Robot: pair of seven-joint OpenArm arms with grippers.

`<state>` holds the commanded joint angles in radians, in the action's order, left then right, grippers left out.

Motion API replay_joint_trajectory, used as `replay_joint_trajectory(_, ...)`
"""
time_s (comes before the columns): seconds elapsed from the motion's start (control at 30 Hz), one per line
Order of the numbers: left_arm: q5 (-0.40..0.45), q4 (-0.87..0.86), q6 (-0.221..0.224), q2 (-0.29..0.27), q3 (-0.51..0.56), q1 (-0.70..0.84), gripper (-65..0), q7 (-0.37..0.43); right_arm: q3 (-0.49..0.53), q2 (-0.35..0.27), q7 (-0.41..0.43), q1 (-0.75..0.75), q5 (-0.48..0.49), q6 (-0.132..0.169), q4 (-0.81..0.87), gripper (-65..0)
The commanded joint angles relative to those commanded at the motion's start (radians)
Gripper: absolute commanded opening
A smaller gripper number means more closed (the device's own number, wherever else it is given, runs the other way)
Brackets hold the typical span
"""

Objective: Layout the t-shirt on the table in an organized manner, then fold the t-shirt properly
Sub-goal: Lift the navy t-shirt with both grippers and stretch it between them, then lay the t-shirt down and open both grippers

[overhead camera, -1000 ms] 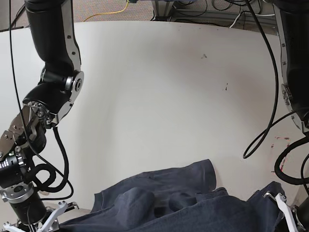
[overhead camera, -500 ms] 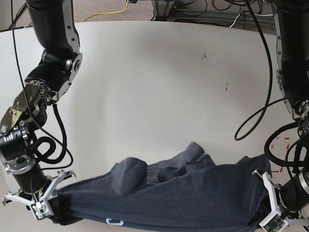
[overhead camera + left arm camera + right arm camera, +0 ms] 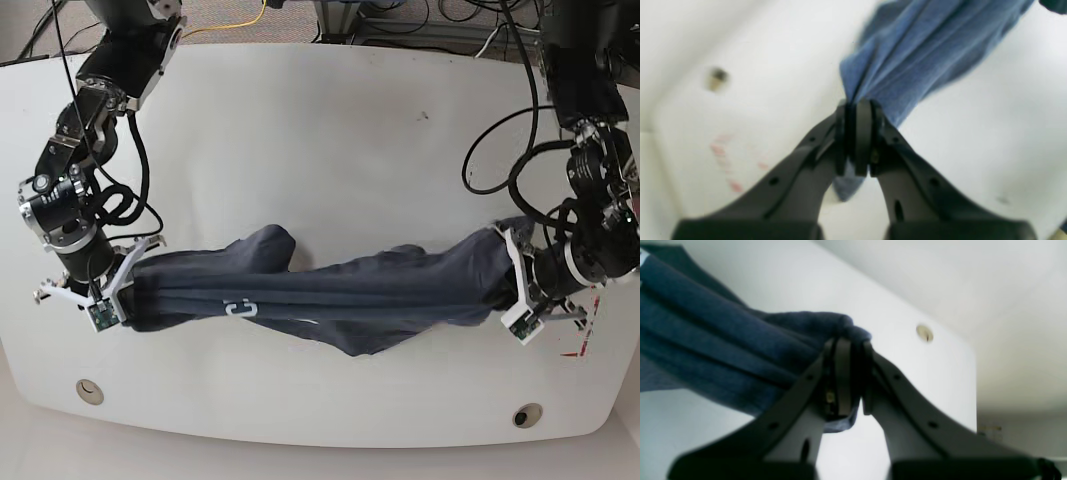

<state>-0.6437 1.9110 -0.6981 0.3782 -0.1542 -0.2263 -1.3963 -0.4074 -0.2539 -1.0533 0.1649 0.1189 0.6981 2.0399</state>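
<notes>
The dark navy t-shirt hangs stretched in a long sagging band over the white table, with a bit of white lettering showing near its left end. My right gripper is shut on the t-shirt's left end. At the other end my left gripper is shut on bunched fabric. In the right wrist view the right gripper pinches a fold, and in the left wrist view the left gripper pinches gathered pleats. The middle of the shirt droops onto the tabletop.
Two small round holes sit near the table's front edge. A red tape mark lies at the front right beside the left arm. Cables hang from the left arm. Small dark specks dot the far tabletop.
Both arms have moved away from the front edge, carrying the already stretched shirt back over the table.
</notes>
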Motion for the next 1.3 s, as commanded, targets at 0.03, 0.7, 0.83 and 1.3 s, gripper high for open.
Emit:
replay_joint_trajectory(0.03, 0.0, 0.002, 0.0, 0.0, 0.0, 0.028, -62.8, 0.0, -0.002, 0.0, 0.0, -0.028, 0.0, 0.0, 0.0, -61.4)
replay_joint_trajectory(0.7, 0.003, 0.058, 0.0, -0.066, -0.104, 0.397, -62.8, 0.0, -0.041, 0.049, -0.002, -0.399, -0.003, 0.0, 0.0, -61.0)
replay_joint_trajectory(0.83, 0.003, 0.058, 0.0, -0.064, -0.115, 0.423, -62.6, 0.0, -0.041, 0.077, -0.002, -0.433, -0.008, 0.0, 0.0, -60.6)
replay_joint_trajectory(1.3, 0.002, 0.058, 0.0, -0.028, -0.123, 0.463, -45.6, 0.0, -0.115, 0.084, -0.002, -0.508, -0.003, 0.0, 0.0, -21.9)
